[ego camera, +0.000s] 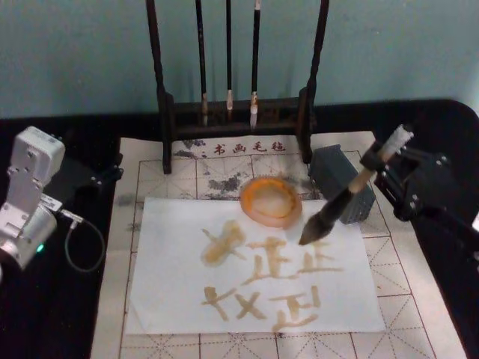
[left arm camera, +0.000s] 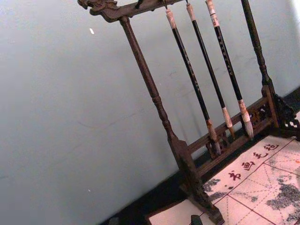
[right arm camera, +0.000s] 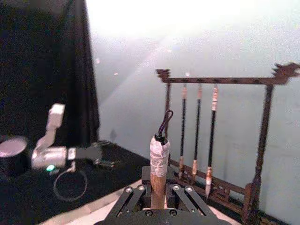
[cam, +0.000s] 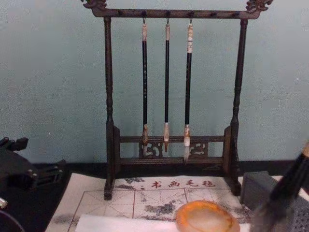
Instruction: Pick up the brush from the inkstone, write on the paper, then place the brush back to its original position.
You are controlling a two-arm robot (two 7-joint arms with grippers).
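Note:
My right gripper [ego camera: 383, 166] is shut on the pale upper handle of the brush [ego camera: 340, 206], at the right of the table. The brush slants down to the left, and its dark bristle tip is over the upper right part of the paper [ego camera: 172, 292]; I cannot tell whether it touches. The white sheet bears several amber-brown strokes. The round orange-rimmed inkstone [ego camera: 271, 200] sits at the paper's far edge, left of the bristle tip. In the right wrist view the taped handle end [right arm camera: 159, 157] stands up between the fingers [right arm camera: 133, 194]. The chest view shows the brush [cam: 285, 193] right of the inkstone [cam: 205, 216].
A dark wooden rack [ego camera: 232, 112] with three thin hanging brushes stands at the back. A grey block [ego camera: 338, 179] sits just behind the brush. A beige gridded mat [ego camera: 419, 299] lies under the paper. My left arm [ego camera: 30, 194] rests at the far left with a looped cable [ego camera: 82, 247].

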